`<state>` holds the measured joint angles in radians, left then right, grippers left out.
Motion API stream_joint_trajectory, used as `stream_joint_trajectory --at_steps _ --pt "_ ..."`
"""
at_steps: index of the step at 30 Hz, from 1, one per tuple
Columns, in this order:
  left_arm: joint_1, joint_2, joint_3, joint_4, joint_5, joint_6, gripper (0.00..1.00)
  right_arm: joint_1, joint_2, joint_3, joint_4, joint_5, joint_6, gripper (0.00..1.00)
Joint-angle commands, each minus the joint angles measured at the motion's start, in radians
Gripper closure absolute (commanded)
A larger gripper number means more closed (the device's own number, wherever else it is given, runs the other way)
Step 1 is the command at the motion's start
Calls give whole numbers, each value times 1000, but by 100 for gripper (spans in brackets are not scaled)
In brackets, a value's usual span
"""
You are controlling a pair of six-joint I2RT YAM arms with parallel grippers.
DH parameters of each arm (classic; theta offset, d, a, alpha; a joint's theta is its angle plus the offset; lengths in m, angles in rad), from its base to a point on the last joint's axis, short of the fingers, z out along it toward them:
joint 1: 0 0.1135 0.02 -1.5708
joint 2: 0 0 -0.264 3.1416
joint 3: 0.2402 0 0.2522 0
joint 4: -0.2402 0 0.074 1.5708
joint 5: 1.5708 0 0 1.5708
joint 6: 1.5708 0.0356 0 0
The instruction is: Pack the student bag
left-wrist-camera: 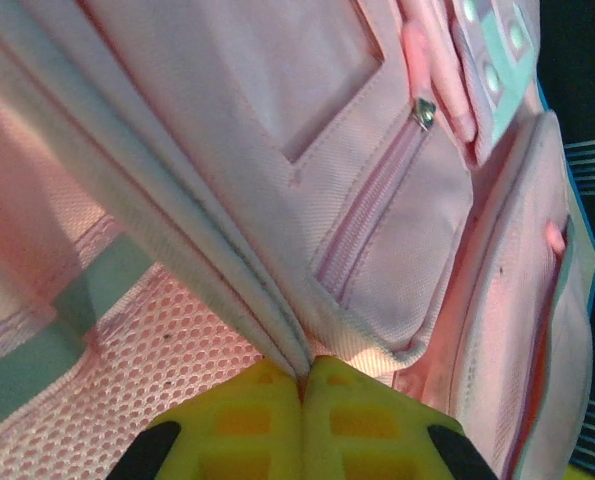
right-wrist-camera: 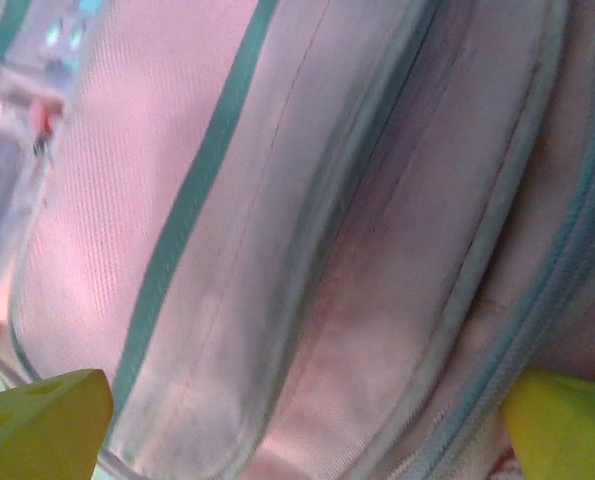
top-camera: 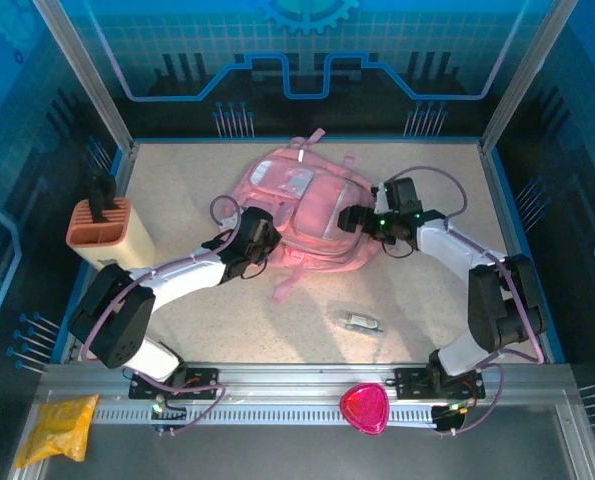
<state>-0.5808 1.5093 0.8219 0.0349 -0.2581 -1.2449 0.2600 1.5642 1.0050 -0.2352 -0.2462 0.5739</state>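
The student bag (top-camera: pixel 302 205), a soft pink backpack, lies flat at the middle of the table. My left gripper (top-camera: pixel 261 238) is at its left edge. In the left wrist view, the yellow fingers (left-wrist-camera: pixel 247 420) are pressed together on a grey-piped seam of the student bag (left-wrist-camera: pixel 377 200), just above a pink mesh panel. My right gripper (top-camera: pixel 361 216) is at the bag's right side. Its yellow fingertips (right-wrist-camera: pixel 42 420) stand far apart at the lower corners of the right wrist view. The pink fabric of the student bag (right-wrist-camera: pixel 307 250) with its teal piping lies between them.
A tan holder (top-camera: pixel 105 228) with a black item stands at the left wall. A small clear packet (top-camera: pixel 361 321) lies in front of the bag. A loose pink strap (top-camera: pixel 283 290) trails toward me. A magenta piece (top-camera: pixel 364 408) and a yellow pouch (top-camera: pixel 57 425) sit by the near rail.
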Motion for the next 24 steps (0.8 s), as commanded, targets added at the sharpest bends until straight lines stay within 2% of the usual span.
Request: stream_joint_trajectory --at_steps 1,5,9,12,16,20,24 --pt "-13 -43 9 -19 -24 -50 100 -11 -31 25 -56 5 -13 0" --pt "-20 -81 -14 -11 -59 -64 100 59 -172 -31 -115 111 -54 0" --pt "-26 -96 -30 23 -52 -72 100 164 -249 -63 -149 114 -88 0" --pt "-33 -92 -27 27 -49 -85 100 271 -234 -60 -168 126 -107 3" --pt "-38 -80 -38 77 -17 -105 100 378 -204 -70 -92 132 -93 16" --pt "-47 -79 -39 106 -2 -100 100 488 -167 -91 22 191 -64 31" --pt "-50 -74 -48 128 17 -113 100 539 -88 -92 128 234 -64 47"
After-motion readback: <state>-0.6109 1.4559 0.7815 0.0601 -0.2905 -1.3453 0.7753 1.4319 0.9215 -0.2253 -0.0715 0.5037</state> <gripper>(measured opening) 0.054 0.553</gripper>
